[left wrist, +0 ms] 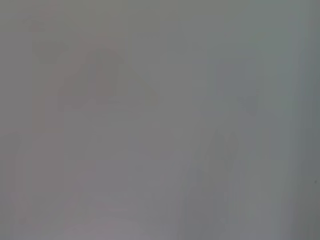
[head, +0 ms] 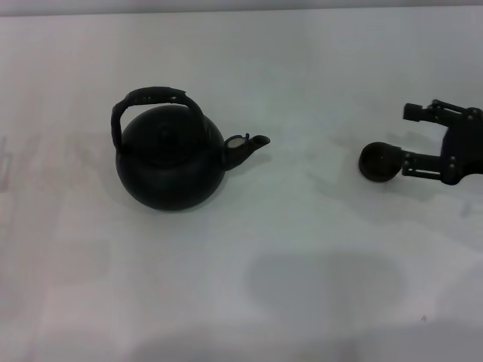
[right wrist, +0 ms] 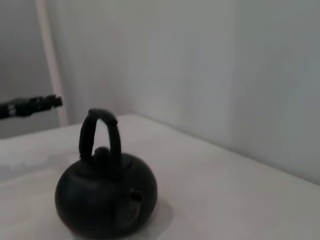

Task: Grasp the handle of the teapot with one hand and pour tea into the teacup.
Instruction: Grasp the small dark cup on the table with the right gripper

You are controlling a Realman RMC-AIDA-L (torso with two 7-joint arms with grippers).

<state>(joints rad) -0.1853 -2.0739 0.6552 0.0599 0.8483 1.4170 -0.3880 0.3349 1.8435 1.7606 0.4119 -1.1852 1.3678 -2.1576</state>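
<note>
The teapot (head: 170,162) is sitting upright on the left half of the white table (head: 302,286), its handle (head: 151,102) arching untouched over the lid and its spout (head: 245,147) pointing right toward the teacup (head: 379,162). The two vessels are standing well apart. The left gripper is not appearing in the head view, and its wrist view is showing only blank grey, so its fingers cannot be judged.

At the right edge, the right gripper (head: 407,136) is hovering with its fingers spread wide, the nearer finger (head: 419,162) at the teacup's right edge in the head view; whether it is touching the cup or not cannot be told.

Risks, as judged from this layout: that finger appears close enough to the small cup that it could hit or tip it as the gripper moves. The gap between spout and cup is also calling for a long carry, during which a loose hold on the arched handle could let the pot swing and spill early.
</note>
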